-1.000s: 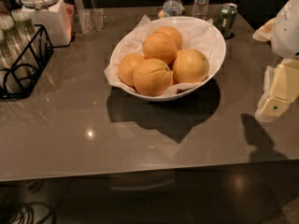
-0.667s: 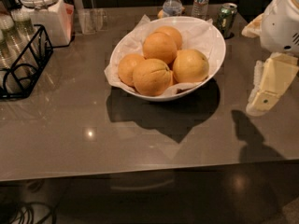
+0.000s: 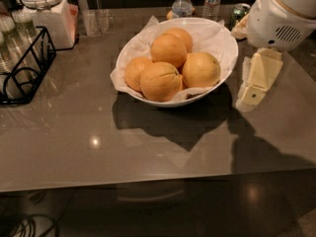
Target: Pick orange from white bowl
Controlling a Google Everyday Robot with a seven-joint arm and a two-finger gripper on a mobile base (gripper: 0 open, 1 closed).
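The white bowl (image 3: 219,38) stands at the middle back of the grey table, lined with crumpled white paper and holding several oranges. The orange (image 3: 201,69), large, smooth and paler yellow-orange with a tiny dark stem dot, lies on the bowl's right side. A creased deeper-orange one (image 3: 160,81) sits at the front, with other oranges behind and to its left. My gripper (image 3: 252,95) hangs from the white arm housing (image 3: 279,14) just right of the bowl's rim, above the table and apart from the orange.
A black wire rack (image 3: 24,68) with glasses stands at the left edge. A white lidded jar (image 3: 47,11) and a clear glass (image 3: 96,21) are at the back left. Two water bottles (image 3: 182,4) and a can (image 3: 239,11) stand behind the bowl.
The arm and gripper have moved left, from the table's right edge to close beside the bowl's right rim. The bowl and oranges have not moved.
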